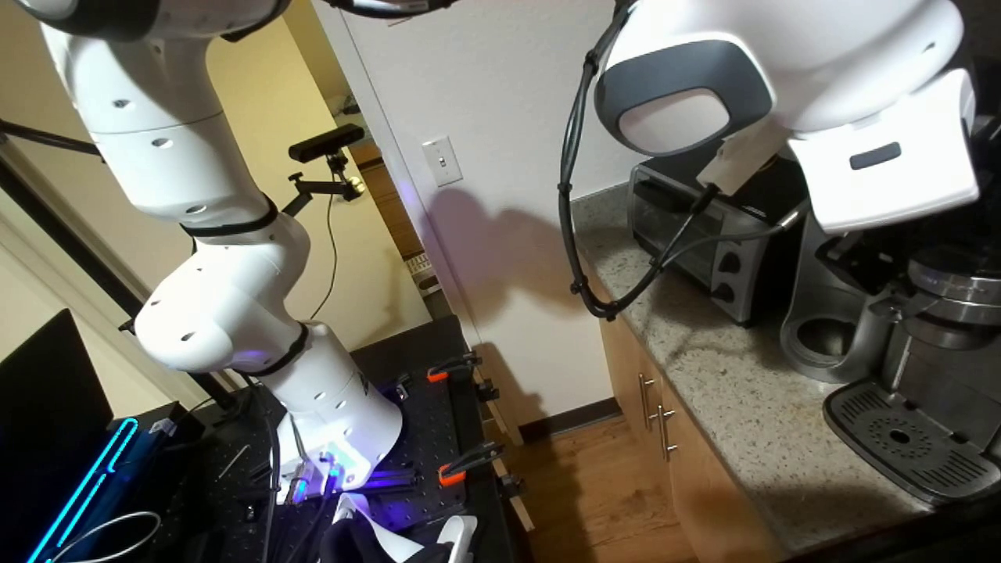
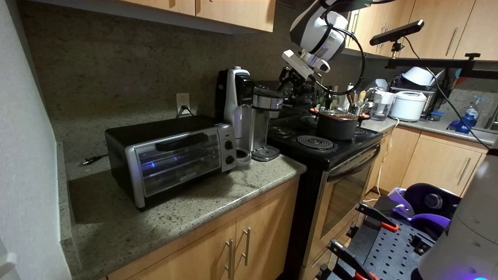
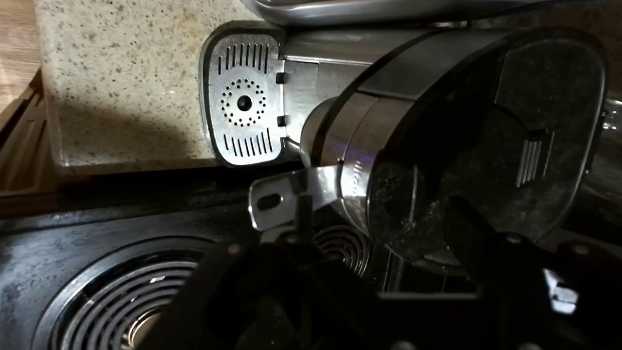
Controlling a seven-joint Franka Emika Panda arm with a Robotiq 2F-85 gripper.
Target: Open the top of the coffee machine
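Note:
The coffee machine (image 3: 311,78) is a steel brewer with a slotted drip tray (image 3: 245,136). It also shows in both exterior views (image 1: 934,383) (image 2: 260,128). Its top is a dark rounded lid (image 3: 549,92) with a curved steel band (image 3: 359,131), and it looks shut. A flat metal tab (image 3: 284,189) with a slot sticks out from the band. My gripper (image 3: 380,214) is open, fingers spread at the lid's stove side. One finger overlaps the tab, the other the lid; I cannot tell whether either touches. In an exterior view the gripper (image 2: 291,83) is above and beside the lid.
A taller silver and black machine (image 2: 231,93) stands right beside the brewer, then a toaster oven (image 2: 171,147). On the opposite side is the stove (image 2: 299,153) with coil burners and a dark pot (image 2: 336,128). Cabinets (image 2: 241,13) hang above the counter.

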